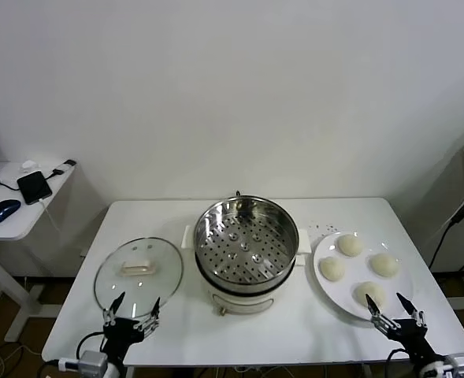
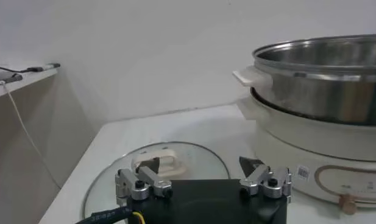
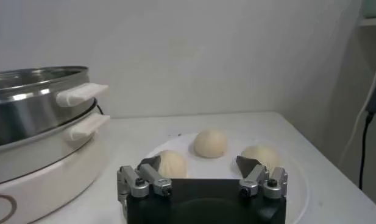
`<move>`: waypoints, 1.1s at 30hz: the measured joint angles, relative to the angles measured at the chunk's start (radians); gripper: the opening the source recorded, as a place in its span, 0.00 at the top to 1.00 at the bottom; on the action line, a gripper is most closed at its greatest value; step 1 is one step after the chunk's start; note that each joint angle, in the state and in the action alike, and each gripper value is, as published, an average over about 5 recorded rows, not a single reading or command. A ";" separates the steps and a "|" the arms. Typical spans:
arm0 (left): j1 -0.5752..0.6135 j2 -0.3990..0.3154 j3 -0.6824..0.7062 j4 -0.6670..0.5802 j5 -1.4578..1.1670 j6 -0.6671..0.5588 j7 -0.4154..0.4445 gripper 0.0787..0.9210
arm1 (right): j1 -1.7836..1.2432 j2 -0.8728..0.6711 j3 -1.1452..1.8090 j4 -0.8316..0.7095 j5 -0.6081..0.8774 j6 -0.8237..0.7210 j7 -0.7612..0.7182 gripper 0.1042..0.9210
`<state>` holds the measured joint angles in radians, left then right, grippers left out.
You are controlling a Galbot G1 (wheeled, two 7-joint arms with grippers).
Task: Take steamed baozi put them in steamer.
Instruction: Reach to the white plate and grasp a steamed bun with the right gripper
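- You are looking down at a white table point(image 1: 295, 323) with the steamer point(image 1: 245, 242) sitting at its middle, a shiny steel pot on a white base with its holed tray showing inside and nothing lying on that tray.
- Your four buns point(image 1: 350, 245) are resting on a flat white plate point(image 1: 326, 293) just to the right of the steamer, each one sitting apart from the others.
- The nearest bun point(image 1: 369, 294) is lying close to the plate's front edge, just behind your right gripper.
- Your right gripper point(image 1: 395, 310) is hovering at the table's front right edge, its fingers standing wide open and holding nothing.
- From the right wrist camera you are seeing three of the buns point(image 3: 210, 143) past the open fingertips point(image 3: 150, 164), with the steamer's side handle point(image 3: 81, 94) off to one side.
- Your left gripper point(image 1: 131, 313) is hovering at the front left edge, also spread open and empty, right at the near rim of the glass lid point(image 1: 139, 276).
- The lid is lying flat on the table beside the steamer, its cream handle point(image 1: 139, 269) facing up.
- A side desk point(image 1: 15, 224) at the far left is carrying a phone point(image 1: 34, 187) and a mouse point(image 1: 2, 210).
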<state>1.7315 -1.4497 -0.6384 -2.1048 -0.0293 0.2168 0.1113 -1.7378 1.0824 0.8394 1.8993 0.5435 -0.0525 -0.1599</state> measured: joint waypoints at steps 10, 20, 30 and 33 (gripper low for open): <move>-0.010 -0.010 0.005 -0.004 0.014 -0.004 -0.004 0.12 | 0.148 -0.149 0.048 -0.065 -0.196 -0.071 -0.143 0.12; 0.004 -0.036 0.014 -0.027 0.046 -0.012 -0.007 0.12 | 0.591 -0.391 -0.167 -0.255 -0.562 -0.110 -0.539 0.12; 0.026 -0.068 -0.005 -0.053 0.052 -0.015 -0.010 0.12 | 1.197 -0.471 -0.672 -0.509 -0.811 -0.050 -0.937 0.12; 0.031 -0.075 -0.012 -0.060 0.052 -0.015 -0.010 0.12 | 1.318 -0.462 -0.791 -0.583 -0.863 -0.020 -1.018 0.12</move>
<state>1.7620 -1.5252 -0.6500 -2.1652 0.0225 0.2019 0.1016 -0.4196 0.6203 0.0486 1.3163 -0.3192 -0.0725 -1.1775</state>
